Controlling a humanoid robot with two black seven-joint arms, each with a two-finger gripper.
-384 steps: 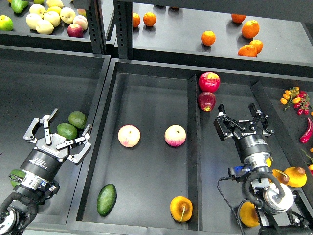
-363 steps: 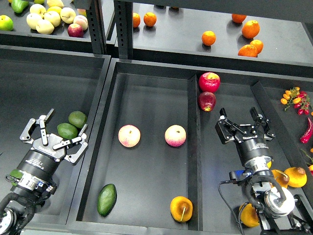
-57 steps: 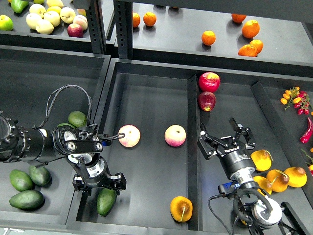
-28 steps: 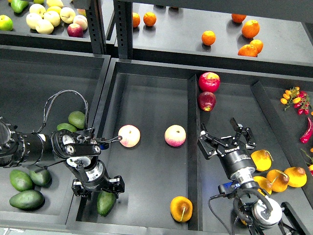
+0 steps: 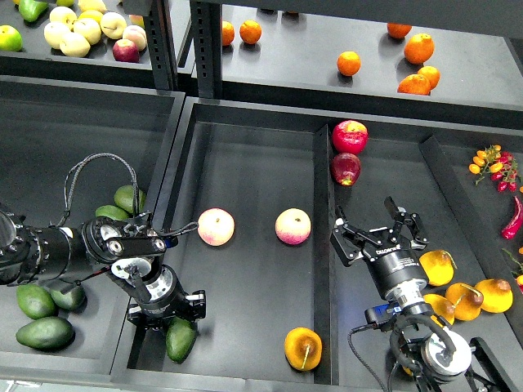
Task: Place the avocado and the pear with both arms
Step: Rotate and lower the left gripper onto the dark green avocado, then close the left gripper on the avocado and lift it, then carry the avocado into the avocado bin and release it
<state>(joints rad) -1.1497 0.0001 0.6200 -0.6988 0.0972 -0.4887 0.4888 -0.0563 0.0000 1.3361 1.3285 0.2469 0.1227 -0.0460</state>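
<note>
The left end effector (image 5: 166,308) straddled the avocado (image 5: 181,339) at the middle tray's (image 5: 245,147) front-left corner, grip uncertain; squeezing across its width seemed wise. The right end effector (image 5: 378,234) hung open, the pear (image 5: 303,349) near the front edge.

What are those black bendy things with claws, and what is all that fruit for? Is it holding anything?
Those are a robot's two arms, and the picture comes from a camera in its head, looking down at dark trays of fruit. Each arm ends in a two-finger claw called a gripper. The left gripper is reaching down over a dark green avocado in the middle tray; its fingers sit at the fruit's top end, but I cannot tell if they have closed on it. The right gripper is open and holds nothing. An orange-yellow pear lies at the tray's front. Two pinkish peaches sit in the middle, red apples farther back, and oranges on the shelf.
</note>
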